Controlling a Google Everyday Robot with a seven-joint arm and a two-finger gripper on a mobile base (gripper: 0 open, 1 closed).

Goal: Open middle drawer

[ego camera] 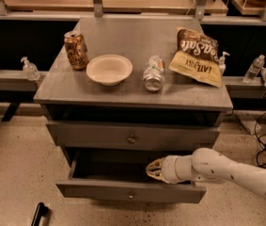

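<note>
Basically done imo: middle drawer point(99, 191) sits pulled out at lower center, gripper point(150, 169) just inside it, pinched shut.

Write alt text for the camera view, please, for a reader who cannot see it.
The robot's white tool reaches from the right into the pulled-out middle drawer of a grey cabinet. On top sit a can, a bowl, a silver can on its side and a chip bag.
</note>
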